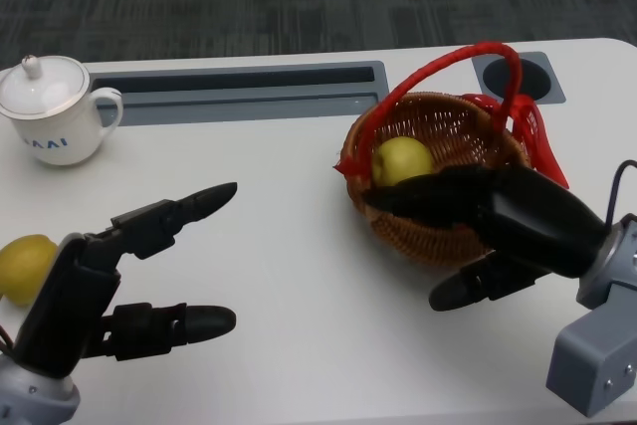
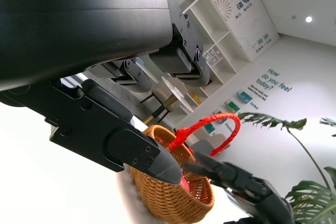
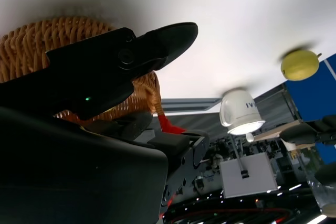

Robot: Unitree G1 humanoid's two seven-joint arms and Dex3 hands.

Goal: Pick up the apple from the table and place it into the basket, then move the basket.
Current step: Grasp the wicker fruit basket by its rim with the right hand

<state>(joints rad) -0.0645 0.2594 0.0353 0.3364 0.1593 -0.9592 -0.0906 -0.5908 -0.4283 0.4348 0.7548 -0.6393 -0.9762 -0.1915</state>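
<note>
An apple (image 1: pixel 401 159) lies in the basket (image 1: pixel 418 231), so moving the basket is the step in hand. The right hand (image 1: pixel 488 226) is open at its near rim, fingers inside and thumb outside; the left hand (image 1: pixel 119 276) hovers spread and empty. Next, I judge, comes a firm hold and a level slide across the table (image 1: pixel 289 276).

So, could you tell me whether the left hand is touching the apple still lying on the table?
No. In the head view the left hand overlaps the yellow apple at the table's left edge, but it hovers clear above it.

yellow-green apple (image 1: pixel 401 160) | inside wicker basket (image 1: pixel 438 116) | upright, apparently red-handled
</note>
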